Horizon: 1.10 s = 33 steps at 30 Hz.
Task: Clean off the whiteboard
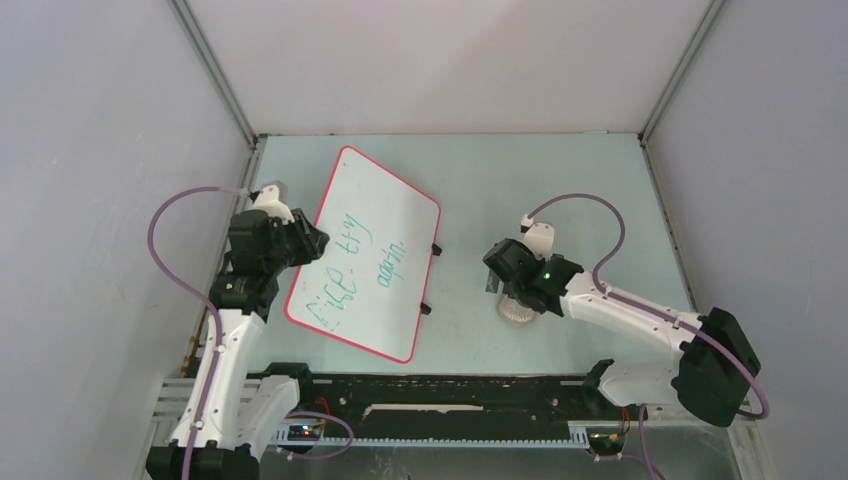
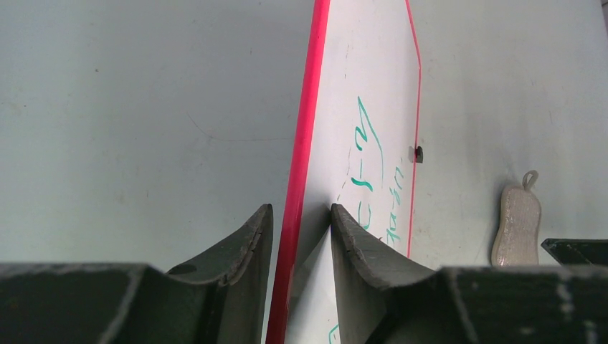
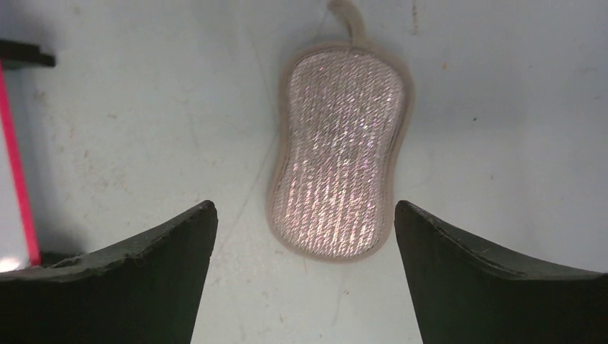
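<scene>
Step, top view: fetching the wiper, not yet done; whiteboard askew on the left-centre of the worktop, green writing unwiped.
Left fingers: set at the board's left long edge.
Right fingers: spread above the grey pad, just right of the board's black clips.
Room, top view: bare strip between clips and pad; wide bare worktop behind and to the right; left wall close to the board's held side.
Left wrist view: red rim running between both tips, each close to it; firm pinch or loose straddle, cannot tell.
Right wrist view: fingers released wide, pad centred between the tips, untouched, loop pointing away.
Next move, by judgement: straight drop, close across the pad's narrow waist, lift, carry left over the clip edge onto the writing.
Risk, by judgement: clips and rim apt to snag a low pad; board apt to slide unless steadied at its left edge.
</scene>
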Motion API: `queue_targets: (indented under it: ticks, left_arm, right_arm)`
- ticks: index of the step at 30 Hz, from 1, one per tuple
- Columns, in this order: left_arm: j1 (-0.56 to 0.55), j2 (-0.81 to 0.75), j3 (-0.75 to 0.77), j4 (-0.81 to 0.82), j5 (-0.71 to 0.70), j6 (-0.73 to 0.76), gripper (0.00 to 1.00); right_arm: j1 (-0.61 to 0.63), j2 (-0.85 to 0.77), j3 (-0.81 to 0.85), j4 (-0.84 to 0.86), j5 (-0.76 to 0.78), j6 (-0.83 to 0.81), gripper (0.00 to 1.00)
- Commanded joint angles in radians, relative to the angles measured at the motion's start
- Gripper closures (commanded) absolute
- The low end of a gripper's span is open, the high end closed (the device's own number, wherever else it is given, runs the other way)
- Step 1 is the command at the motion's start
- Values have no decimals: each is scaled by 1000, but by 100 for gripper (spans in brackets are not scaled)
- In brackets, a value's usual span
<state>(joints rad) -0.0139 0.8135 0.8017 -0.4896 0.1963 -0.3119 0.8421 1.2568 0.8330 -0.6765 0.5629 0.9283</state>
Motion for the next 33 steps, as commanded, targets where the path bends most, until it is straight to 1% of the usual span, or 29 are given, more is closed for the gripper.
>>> queue_targets:
  ticks: [1, 8, 9, 10, 12, 16, 18, 22, 26, 29, 31, 33]
  left_arm:
    - [-4, -1, 23, -52, -28, 38, 62]
    - [-5, -15, 15, -35, 1, 39, 62]
    - [-4, -18, 14, -33, 6, 40, 62]
    - [-4, -21, 12, -33, 6, 40, 62]
    - [-6, -28, 7, -33, -3, 42, 63]
    - [-5, -39, 2, -36, -21, 43, 64]
    - [-5, -41, 2, -35, -21, 42, 65]
    - [-6, -41, 1, -35, -21, 42, 65]
    - [-5, -45, -2, -35, -29, 42, 65]
    - [-5, -50, -2, -35, -34, 42, 65]
    - [-6, -53, -4, -36, -35, 42, 65]
    - [-6, -54, -5, -36, -37, 42, 65]
  right_arm:
    - [-58, 58, 11, 6, 43, -1, 10]
    - [-98, 172, 11, 162, -44, -123, 37]
    - [-106, 183, 11, 180, -58, -131, 43]
    - [-113, 196, 11, 191, -67, -132, 47]
    - [-115, 219, 11, 210, -73, -130, 46]
    - [-106, 266, 11, 207, -55, -97, 37]
    - [-108, 295, 11, 205, -52, -80, 36]
    - [-111, 345, 11, 214, -59, -46, 44]
    - [-93, 411, 11, 214, -36, 9, 46]
    - [-69, 468, 11, 225, -12, 30, 52]
    - [-54, 505, 11, 231, 0, 37, 61]
    - [-52, 512, 11, 229, -4, 41, 76]
